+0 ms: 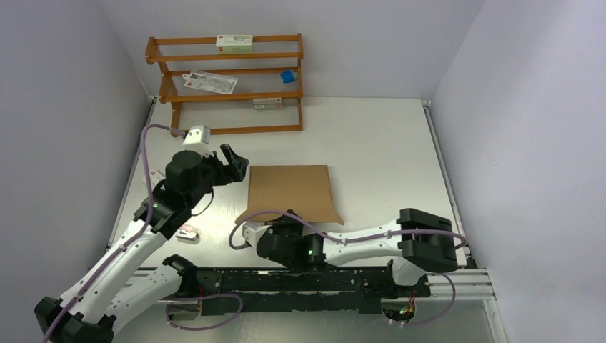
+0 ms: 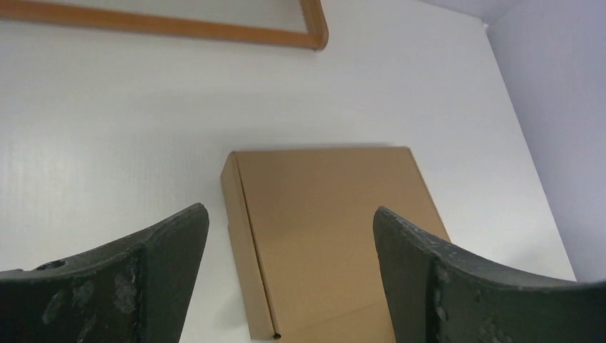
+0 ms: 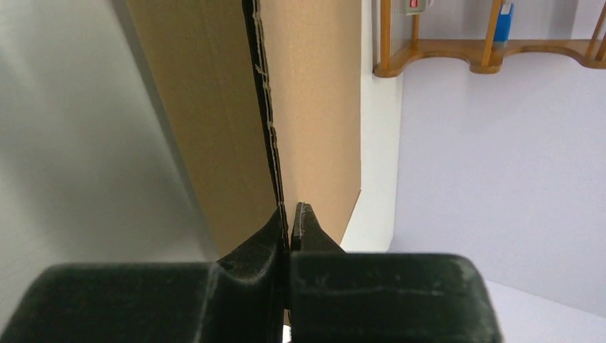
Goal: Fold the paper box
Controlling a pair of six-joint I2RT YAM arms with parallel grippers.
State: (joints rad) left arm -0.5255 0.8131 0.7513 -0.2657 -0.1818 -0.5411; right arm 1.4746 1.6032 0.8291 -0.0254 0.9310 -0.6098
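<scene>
White worktop [image 1: 386,136] carries your paper box [image 1: 289,189] at frame centre in the top view. Your right pincer [image 3: 289,221] is clenched on its lower edge, that grip hidden from above by the wrist. Your left pincer [image 2: 289,214] hangs released beside the box's upper-left corner.

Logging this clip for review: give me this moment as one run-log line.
paper box: folded shallow | right hand: shut on its near flap edge | left hand: open, left of box, clear of it
</scene>
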